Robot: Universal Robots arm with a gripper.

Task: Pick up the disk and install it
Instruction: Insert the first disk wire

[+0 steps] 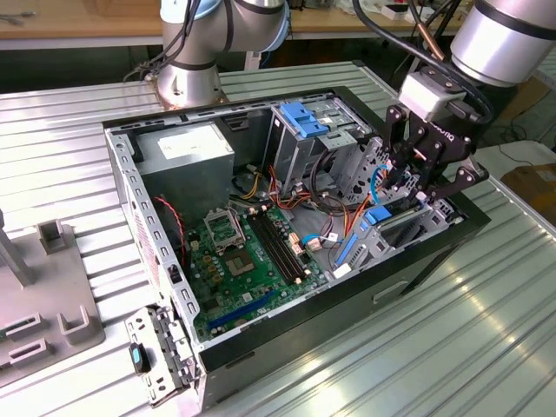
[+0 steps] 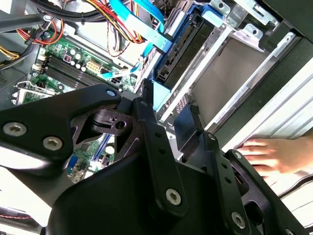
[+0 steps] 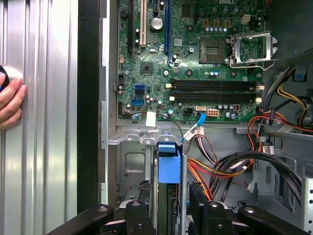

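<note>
**Disk [image 3: 168, 166] on edge in the drive bay [image 3: 131, 164], gripper [image 1: 415, 184] right over it.**
Exterior view: the claw hangs over the bay at that view's right. In both wrist views the disk sits in line with the claw, but you cannot tell whether it is gripped or free. Reckon it stiff, weighty and shock-shy. Hold it by the long blue rails.

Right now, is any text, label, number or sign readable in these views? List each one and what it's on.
Nothing can be quoted with confidence.
white label on the grey box: print too small to read.
motherboard: white markings, too small to make out.
tool: pale lettering on its body, partly hidden, unreadable.
</note>
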